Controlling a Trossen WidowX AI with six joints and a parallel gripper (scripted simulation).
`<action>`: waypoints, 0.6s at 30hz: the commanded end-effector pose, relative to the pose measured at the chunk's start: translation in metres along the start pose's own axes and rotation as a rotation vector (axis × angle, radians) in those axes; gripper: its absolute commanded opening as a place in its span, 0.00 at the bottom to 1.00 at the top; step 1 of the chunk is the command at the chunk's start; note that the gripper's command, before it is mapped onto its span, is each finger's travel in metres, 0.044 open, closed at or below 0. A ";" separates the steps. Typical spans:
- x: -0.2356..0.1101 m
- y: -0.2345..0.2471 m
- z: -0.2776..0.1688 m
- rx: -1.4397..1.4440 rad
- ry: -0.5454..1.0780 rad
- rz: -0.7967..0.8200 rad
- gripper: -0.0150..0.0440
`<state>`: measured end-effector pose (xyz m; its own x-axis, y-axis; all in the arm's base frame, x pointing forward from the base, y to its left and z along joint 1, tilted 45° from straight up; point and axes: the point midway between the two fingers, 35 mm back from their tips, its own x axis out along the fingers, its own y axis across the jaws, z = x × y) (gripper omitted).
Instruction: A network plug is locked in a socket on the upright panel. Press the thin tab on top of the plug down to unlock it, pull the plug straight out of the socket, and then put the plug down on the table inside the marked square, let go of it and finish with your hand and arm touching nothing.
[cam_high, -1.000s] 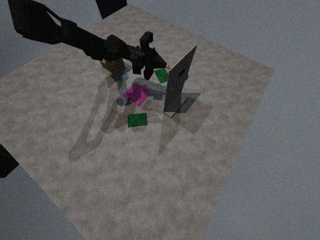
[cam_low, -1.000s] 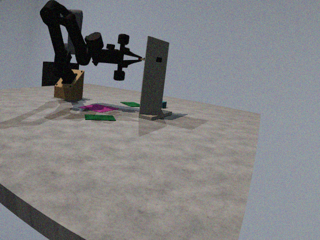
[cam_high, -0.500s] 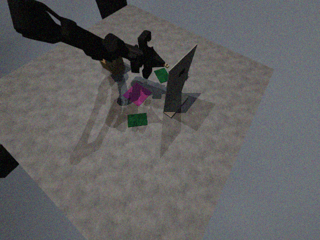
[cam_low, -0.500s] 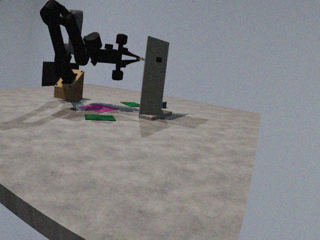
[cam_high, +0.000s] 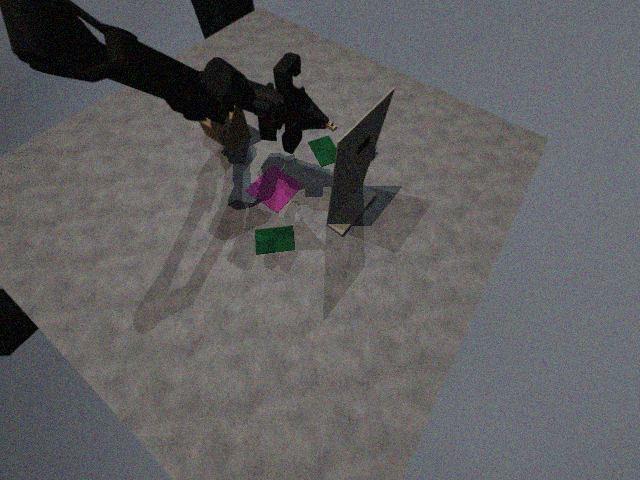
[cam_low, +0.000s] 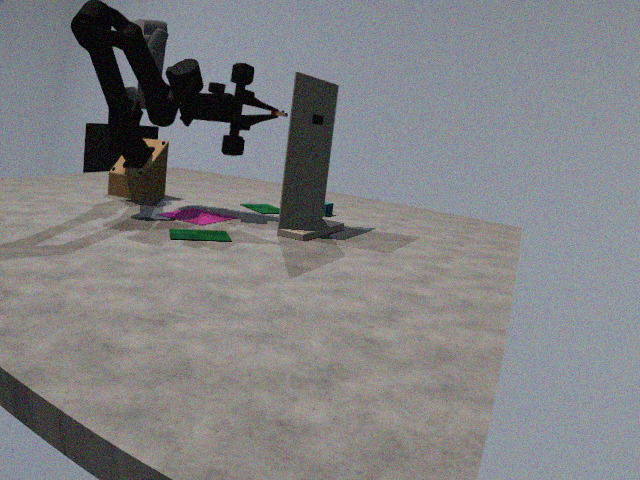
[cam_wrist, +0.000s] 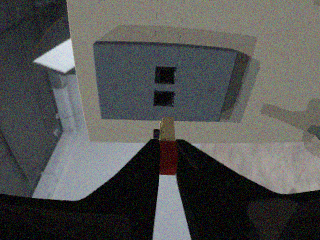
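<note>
- Holding the plug (cam_wrist: 168, 139) out in open air, tan nose forward, just short of the upright panel (cam_low: 308, 155) and apparently free of it.
- Clamped hard on the plug's red body with the gripper (cam_wrist: 167, 154), jaws nearly together, only the plug between them.
- Facing two dark socket openings (cam_wrist: 164, 87), stacked one above the other in the grey housing (cam_wrist: 120, 83); cannot tell which one held the plug.
- Standing well up off the table (cam_low: 361, 361), toward its far edge, with the arm's base nearer the far left corner.
- Looks like the pull-out step nearly done; carrying and setting down yet to come.
- Best to draw straight back along the plug's own axis until fully clear, no twisting, no dipping early.
- Down below: a magenta square (cam_high: 281, 195) between the arm's base and the panel, two green squares (cam_high: 274, 239) (cam_high: 323, 150) on either side of it.
- Likely the magenta one as the target, though not certain from here.
- Lower gently, keep the grip firm, lay the plug flat inside the mark before opening.
- Then lift clear, touching nothing.
</note>
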<state>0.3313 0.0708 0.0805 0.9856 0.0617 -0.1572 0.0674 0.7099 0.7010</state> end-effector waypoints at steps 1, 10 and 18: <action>-0.001 0.011 0.003 0.010 -0.010 0.011 0.25; -0.007 0.028 0.003 0.013 -0.010 0.011 0.25; -0.015 0.042 0.002 0.013 -0.008 0.013 0.25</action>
<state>0.3214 0.0929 0.1045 0.9856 0.0617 -0.1576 0.0680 0.7083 0.7026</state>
